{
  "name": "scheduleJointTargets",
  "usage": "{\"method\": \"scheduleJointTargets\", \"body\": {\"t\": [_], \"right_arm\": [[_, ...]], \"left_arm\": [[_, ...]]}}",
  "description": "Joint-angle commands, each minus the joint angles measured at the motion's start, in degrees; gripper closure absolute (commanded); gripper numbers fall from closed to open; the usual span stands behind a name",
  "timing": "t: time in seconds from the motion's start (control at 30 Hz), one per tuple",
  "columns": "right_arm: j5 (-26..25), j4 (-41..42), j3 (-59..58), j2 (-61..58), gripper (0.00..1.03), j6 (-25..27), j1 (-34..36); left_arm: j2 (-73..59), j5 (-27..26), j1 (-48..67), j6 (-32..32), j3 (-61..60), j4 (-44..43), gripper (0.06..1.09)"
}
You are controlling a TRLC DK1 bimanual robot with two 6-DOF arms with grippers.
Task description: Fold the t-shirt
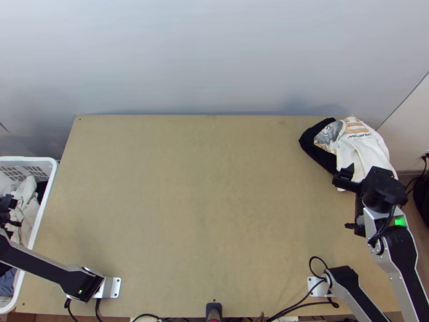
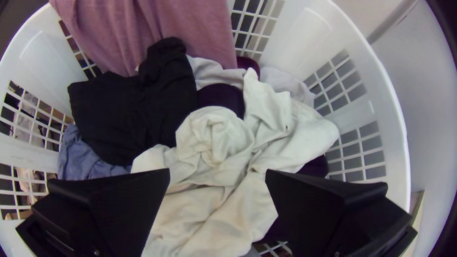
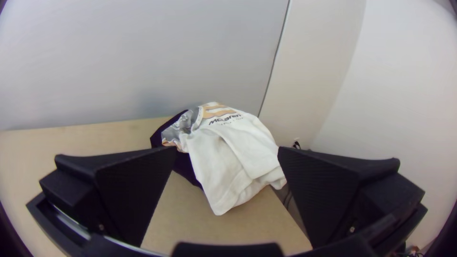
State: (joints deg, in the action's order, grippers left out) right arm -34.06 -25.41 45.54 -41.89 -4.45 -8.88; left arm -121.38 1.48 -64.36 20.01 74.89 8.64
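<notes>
My guess is the tee is the white one bunched in the basket, probably light and floppy, I'd pinch its raised fold; left gripper and right gripper both spread

The left arm and right arm are silver-grey and black, the right with a green light and black cable; the jaws are flat black.
</notes>
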Motion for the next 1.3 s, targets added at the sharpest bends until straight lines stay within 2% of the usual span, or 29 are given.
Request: {"method": "scheduleJointTargets", "body": {"t": [0.0,0.27,0.3,0.43,0.53,0.6,0.63,0.77,0.87,1.03,1.27], "right_arm": [[-0.56,-0.52,-0.71,-0.21,0.04,1.02,0.01],[-1.09,-0.43,-2.12,-0.12,0.05,2.34,0.01],[-1.09,-0.43,-2.38,-0.12,0.05,2.34,0.01],[-1.09,-0.26,-2.56,-0.12,0.05,2.34,0.01],[-1.09,-0.17,-2.56,-0.12,0.05,2.34,0.01],[-1.09,-0.17,-2.56,-0.12,0.05,2.34,0.01],[-1.09,-0.17,-2.56,-0.12,0.05,2.34,0.01],[-1.09,-0.17,-2.56,-0.04,0.05,2.34,0.01],[-1.09,-0.17,-2.38,0.14,0.05,2.34,0.01],[-1.09,-0.17,-2.21,0.32,0.05,2.34,0.01],[-1.09,0.98,-1.15,0.49,0.05,2.25,0.18]], "left_arm": [[-9.75,0.02,-0.51,1.35,7.02,0.85,0.11],[-16.17,0.02,-0.86,2.31,11.68,4.89,0.11],[-16.52,0.02,-0.94,2.31,11.86,5.15,0.16],[-17.48,0.02,-1.30,1.35,12.21,5.07,0.43],[-17.84,0.11,-1.47,-0.41,12.21,4.54,0.74],[-18.10,-0.33,-2.00,-0.59,12.47,4.89,0.98],[-18.10,-2.00,-2.18,-1.11,12.73,5.15,1.02],[-15.46,-3.32,-2.26,-1.29,12.82,8.23,1.05],[-11.51,-7.01,-2.26,-0.50,12.38,9.37,1.05],[-2.10,-15.98,-2.26,0.82,12.21,14.12,1.05],[17.58,-23.45,-0.07,1.35,12.21,20.01,1.05]]}}
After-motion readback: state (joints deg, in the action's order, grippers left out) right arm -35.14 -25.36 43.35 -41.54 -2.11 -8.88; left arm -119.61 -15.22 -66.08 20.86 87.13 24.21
